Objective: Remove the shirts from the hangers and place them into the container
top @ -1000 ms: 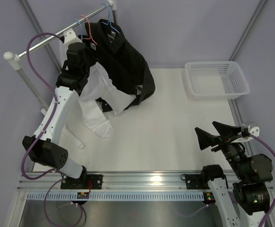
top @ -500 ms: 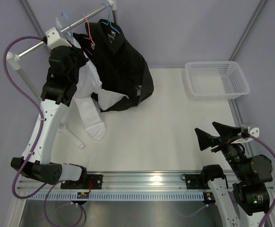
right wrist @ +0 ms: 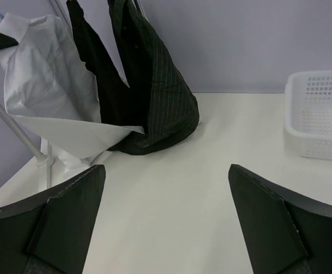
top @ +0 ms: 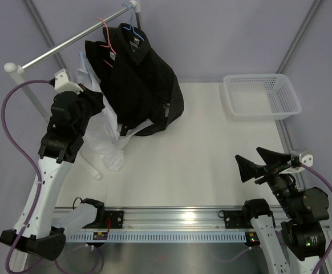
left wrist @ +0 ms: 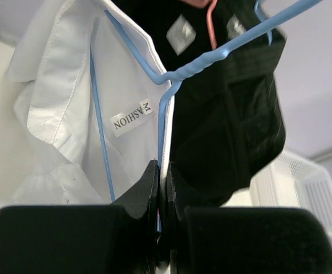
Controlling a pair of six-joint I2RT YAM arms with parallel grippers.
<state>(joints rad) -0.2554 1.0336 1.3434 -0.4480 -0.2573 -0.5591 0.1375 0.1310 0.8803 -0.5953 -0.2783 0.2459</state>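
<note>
Low in the middle of the left wrist view: left gripper (left wrist: 162,174) squeezed shut on the thin wire of the light blue hanger (left wrist: 177,74), just under its twisted neck. Grips there to carry the hanger and the white shirt (left wrist: 57,91) on it together. Looks free of the silver rail (top: 57,50), with nothing through the hook, but hard to be sure.

At the left of the top view, hangs low, with white cloth drooping to the table (top: 200,160). Near the top middle, two black shirts (top: 143,85) up by the rail, one on a pink-red hanger (top: 102,23), not yet touched.

At the right edge, the white basket (top: 288,97), no shirt in it, well apart from the white shirt.

At the lower right, right gripper (right wrist: 165,171) wide open, holding nothing. Maybe kept there, ready to help tug the shirt off the hanger.
</note>
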